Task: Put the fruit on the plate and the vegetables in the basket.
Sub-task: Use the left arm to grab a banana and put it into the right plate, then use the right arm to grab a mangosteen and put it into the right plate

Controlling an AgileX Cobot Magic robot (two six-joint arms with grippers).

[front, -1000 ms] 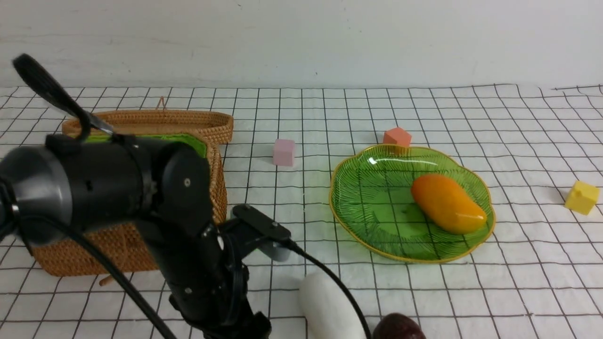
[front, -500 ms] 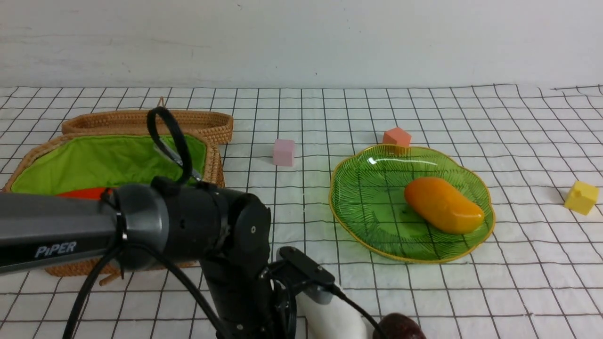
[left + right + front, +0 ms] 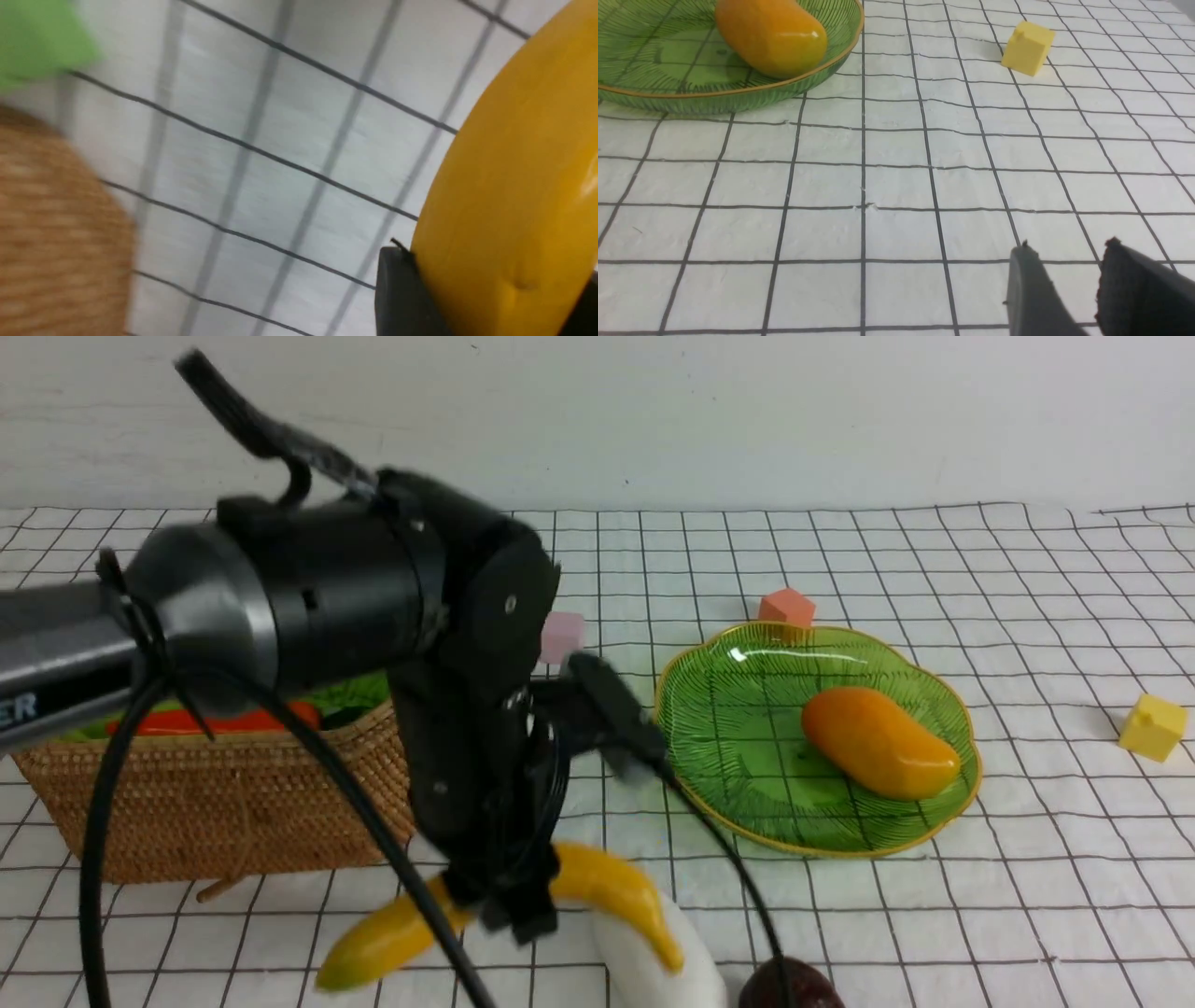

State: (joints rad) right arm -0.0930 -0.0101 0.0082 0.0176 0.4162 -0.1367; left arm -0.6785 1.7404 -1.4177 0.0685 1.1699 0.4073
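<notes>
My left gripper [image 3: 509, 910] is shut on the curved yellow banana [image 3: 611, 889] at its middle and holds it just above the cloth, in front of the basket [image 3: 187, 812]. In the left wrist view the banana [image 3: 514, 186] fills the space between the dark fingers [image 3: 402, 298]. An orange-red carrot [image 3: 224, 721] lies inside the basket. The mango [image 3: 878, 742] rests on the green plate [image 3: 747, 728]. A white radish [image 3: 653, 975] and a dark round fruit [image 3: 794, 989] lie at the near edge, under the banana's end. My right gripper [image 3: 1066, 245] is open over bare cloth, near the plate [image 3: 738, 95].
A pink cube [image 3: 563, 633] shows behind the left arm and an orange cube [image 3: 787, 607] sits behind the plate. A yellow cube [image 3: 1153, 726] lies at the far right, also ahead of the right gripper as the yellow cube [image 3: 1027, 46]. A checked cloth covers the table.
My left arm dipped low by the radish, its jaws closed, and it has now risen with the banana in its grip. The right gripper has not changed.
</notes>
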